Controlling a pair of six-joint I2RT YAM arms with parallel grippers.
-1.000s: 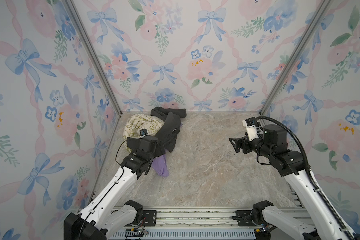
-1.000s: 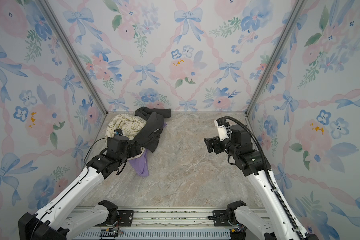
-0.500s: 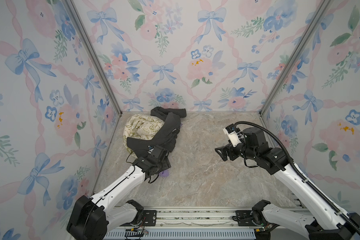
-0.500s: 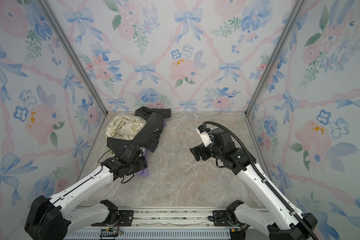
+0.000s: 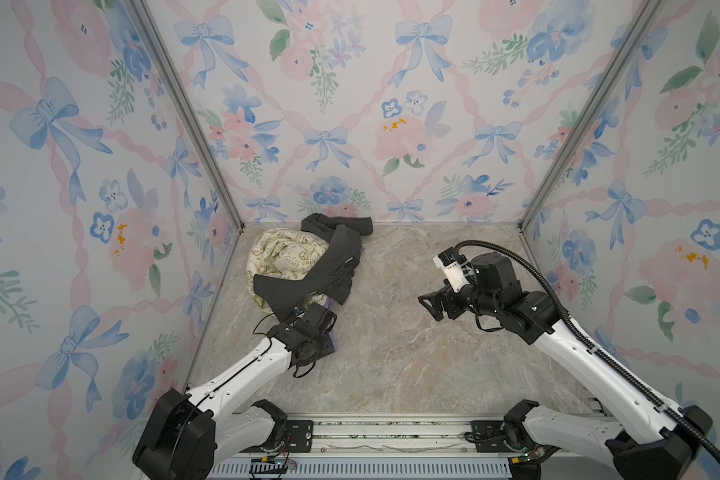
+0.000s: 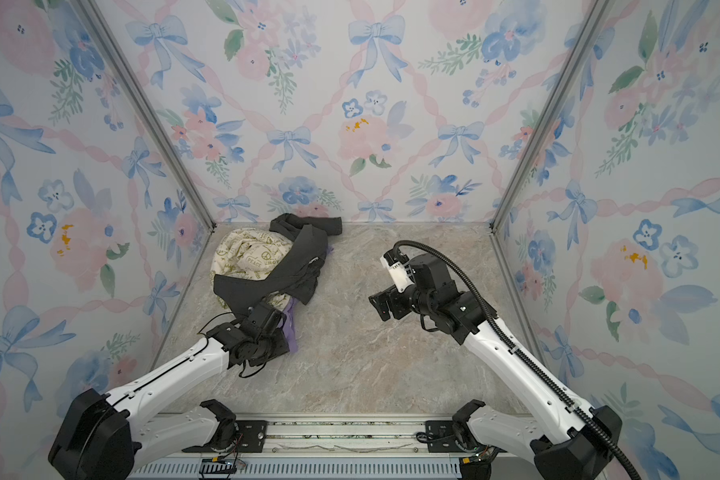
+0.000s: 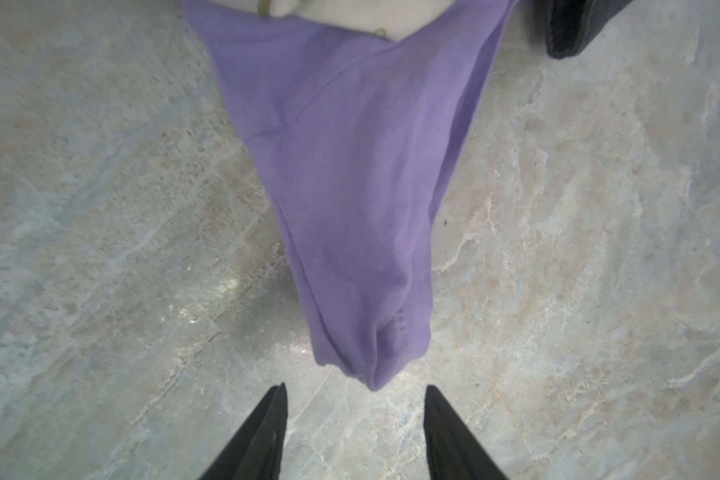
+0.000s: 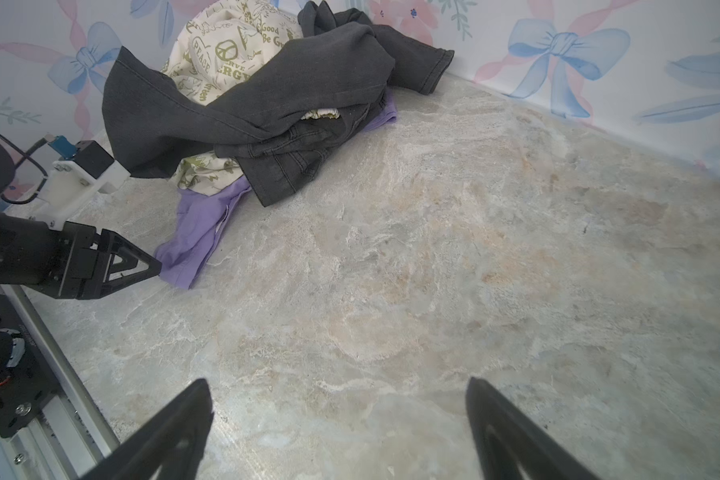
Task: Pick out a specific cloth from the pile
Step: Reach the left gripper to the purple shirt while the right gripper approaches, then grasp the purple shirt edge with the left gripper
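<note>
Left wrist view shows my left jaws, now lower than a second ago, narrowing but unclenched around the lavender garment trailing from the pile onto the counter, while my right jaws hang released.

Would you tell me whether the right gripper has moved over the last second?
Yes. The right gripper has shifted leftward, away from the right wall toward the pile.

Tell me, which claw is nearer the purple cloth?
Left. The left claw sits right at the purple cloth's tip, jaws apart. The right claw hangs across the table.
</note>
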